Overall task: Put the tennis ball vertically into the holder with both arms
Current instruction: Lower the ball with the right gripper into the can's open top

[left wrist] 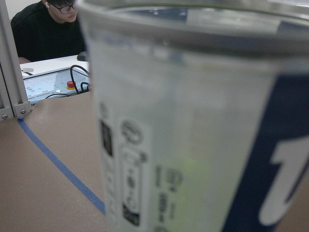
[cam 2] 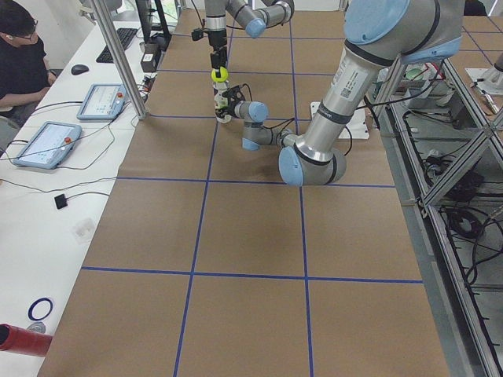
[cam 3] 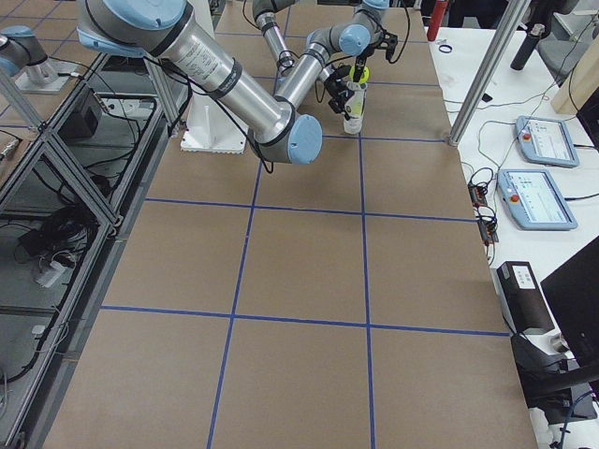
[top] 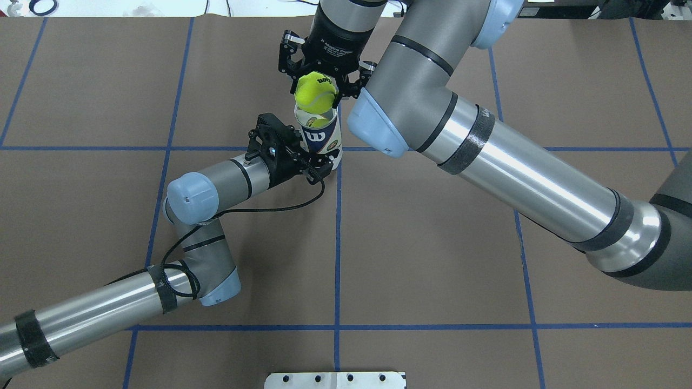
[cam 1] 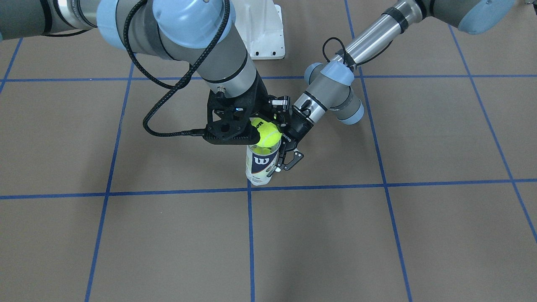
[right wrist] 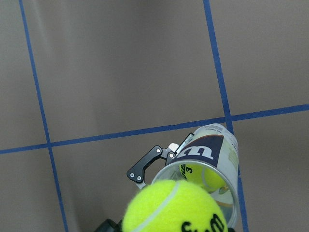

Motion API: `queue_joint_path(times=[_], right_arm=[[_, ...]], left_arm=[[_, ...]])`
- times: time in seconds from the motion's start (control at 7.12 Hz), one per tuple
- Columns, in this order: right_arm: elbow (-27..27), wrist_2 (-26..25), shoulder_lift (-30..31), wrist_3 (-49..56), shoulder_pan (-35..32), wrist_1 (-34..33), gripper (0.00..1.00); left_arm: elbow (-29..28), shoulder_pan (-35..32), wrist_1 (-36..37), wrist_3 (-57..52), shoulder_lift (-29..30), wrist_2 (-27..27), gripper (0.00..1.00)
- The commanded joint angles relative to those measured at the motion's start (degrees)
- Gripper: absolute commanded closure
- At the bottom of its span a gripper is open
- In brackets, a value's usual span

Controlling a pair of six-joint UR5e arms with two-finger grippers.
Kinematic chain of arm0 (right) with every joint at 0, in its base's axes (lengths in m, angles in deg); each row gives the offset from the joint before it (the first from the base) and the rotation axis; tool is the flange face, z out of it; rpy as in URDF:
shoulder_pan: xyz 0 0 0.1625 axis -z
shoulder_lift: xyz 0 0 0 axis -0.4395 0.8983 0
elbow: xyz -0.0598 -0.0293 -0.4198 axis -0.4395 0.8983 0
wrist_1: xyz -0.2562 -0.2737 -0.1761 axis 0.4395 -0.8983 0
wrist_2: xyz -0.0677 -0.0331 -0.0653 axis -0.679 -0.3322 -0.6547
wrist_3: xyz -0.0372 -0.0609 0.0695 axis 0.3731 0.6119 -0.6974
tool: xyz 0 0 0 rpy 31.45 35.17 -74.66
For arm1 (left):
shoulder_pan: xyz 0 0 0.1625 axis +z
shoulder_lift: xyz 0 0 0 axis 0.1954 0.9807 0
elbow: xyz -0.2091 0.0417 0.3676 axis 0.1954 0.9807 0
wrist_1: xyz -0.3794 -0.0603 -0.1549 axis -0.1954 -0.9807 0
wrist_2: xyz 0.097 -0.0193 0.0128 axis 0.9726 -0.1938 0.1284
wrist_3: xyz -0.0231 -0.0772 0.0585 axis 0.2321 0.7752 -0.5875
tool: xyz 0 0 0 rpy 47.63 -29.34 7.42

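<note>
While left claw point(top: 324, 160) clamps the holder point(top: 322, 137), right claw point(top: 321, 88) grips tennis ball point(top: 315, 93) at its mouth

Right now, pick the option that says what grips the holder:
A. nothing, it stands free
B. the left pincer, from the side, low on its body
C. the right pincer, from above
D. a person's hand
B: the left pincer is clamped on the lower part of the holder from the side, while the right pincer holds the tennis ball at its mouth.
</note>
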Motion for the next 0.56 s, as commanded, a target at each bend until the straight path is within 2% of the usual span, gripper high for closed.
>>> queue_joint_path(times=[0.0, 0.42], right_arm=[[-0.08, -0.03, 0.08, 0.00, 0.05, 0.09, 0.01], [-2.00, 0.58, 0.25, 0.00, -0.12, 0.09, 0.02]], left_arm=[[0.00, -0.23, 0.00, 0.00, -0.01, -0.04, 0.27], [0.00, -0.32, 0.00, 0.00, -0.01, -0.04, 0.27]])
